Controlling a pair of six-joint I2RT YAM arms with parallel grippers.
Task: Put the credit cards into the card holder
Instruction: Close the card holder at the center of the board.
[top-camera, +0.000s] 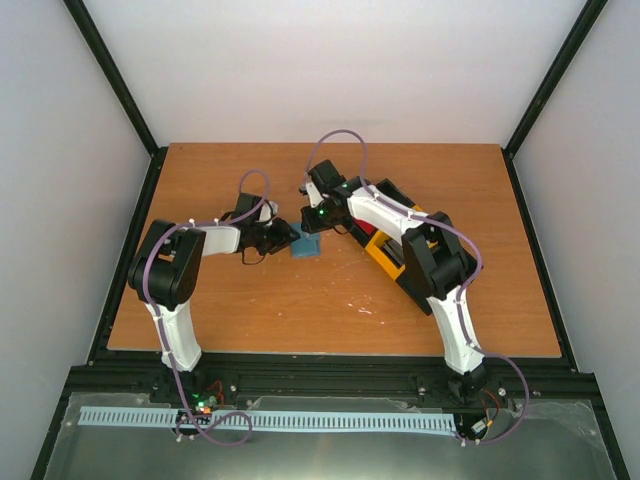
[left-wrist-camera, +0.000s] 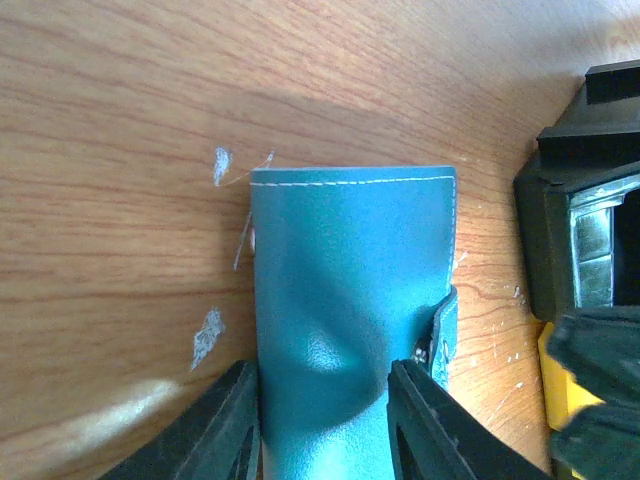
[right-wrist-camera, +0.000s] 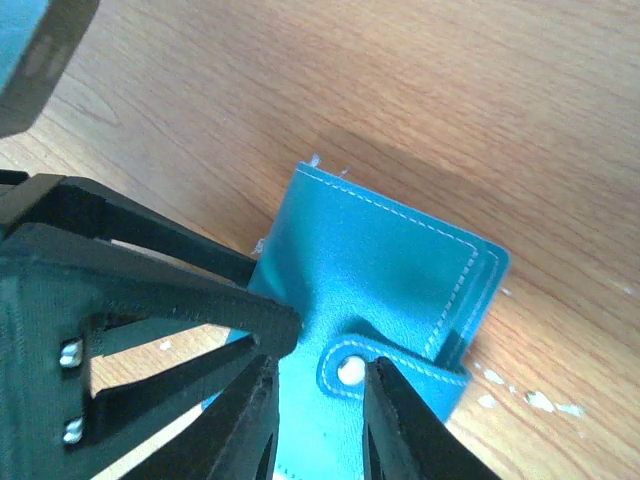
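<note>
Holder (top-camera: 306, 247), teal with pale stitching, flat on the desk (top-camera: 250, 310) about mid-way between near and far edge, just left of the black-and-yellow tray (top-camera: 383, 258). Folded shut, snap tab (right-wrist-camera: 345, 368) wrapped round one edge and lying on the top face.

Left gripper (left-wrist-camera: 322, 372) reaching in from the left to the holder: one finger (left-wrist-camera: 225, 430) at its left long edge, the other over the top face, leather dimpled between them (a soft dent, no sharp fold).

Right gripper (right-wrist-camera: 320, 365) coming down from the far right, low over the same holder. Fingers (right-wrist-camera: 395, 420) close together with a narrow gap, the round end of the snap tab with its pale stud lying in that gap. Cannot tell whether pinched on the tab or only straddling it.

Pale scuffs on the wood around the holder.
</note>
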